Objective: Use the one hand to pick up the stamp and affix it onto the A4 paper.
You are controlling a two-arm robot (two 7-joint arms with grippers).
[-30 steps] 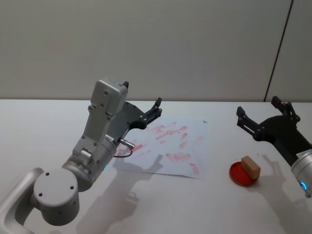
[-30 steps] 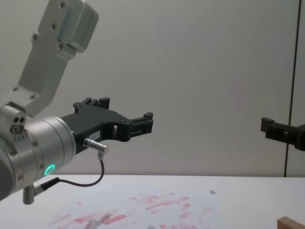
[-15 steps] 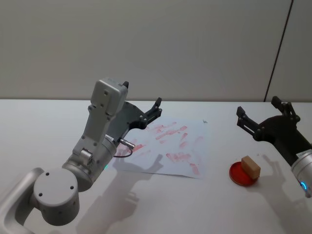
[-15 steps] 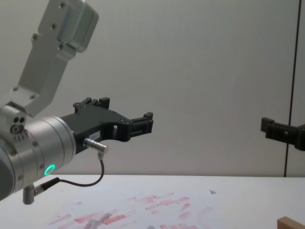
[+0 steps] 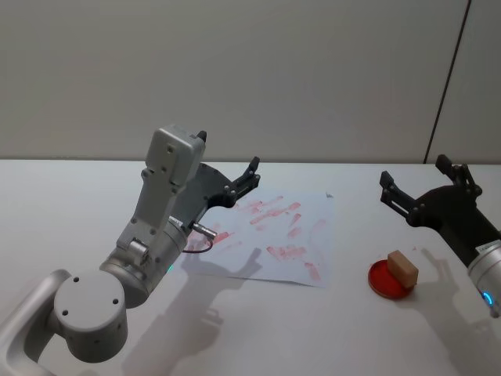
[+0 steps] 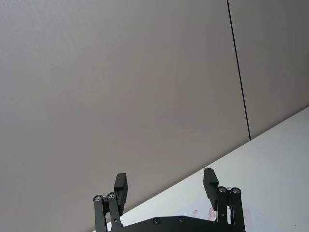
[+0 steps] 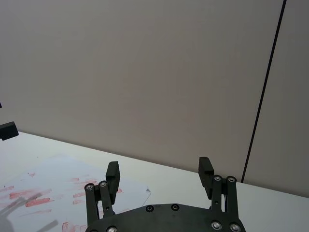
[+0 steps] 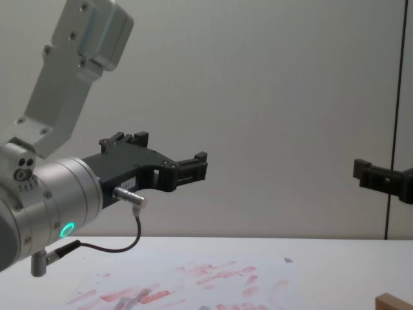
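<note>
Both arms hold unchanged, fingers spread and empty, left gripper raised by the A4 paper, right gripper beyond the stamp resting on its red pad, so pickup hasn't begun.

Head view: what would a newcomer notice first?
The big silver left arm looms at the near left, its left gripper open above the A4 paper, which is smeared with red prints. At right, the stamp sits on a round red pad, the open right gripper raised beyond it.
</note>
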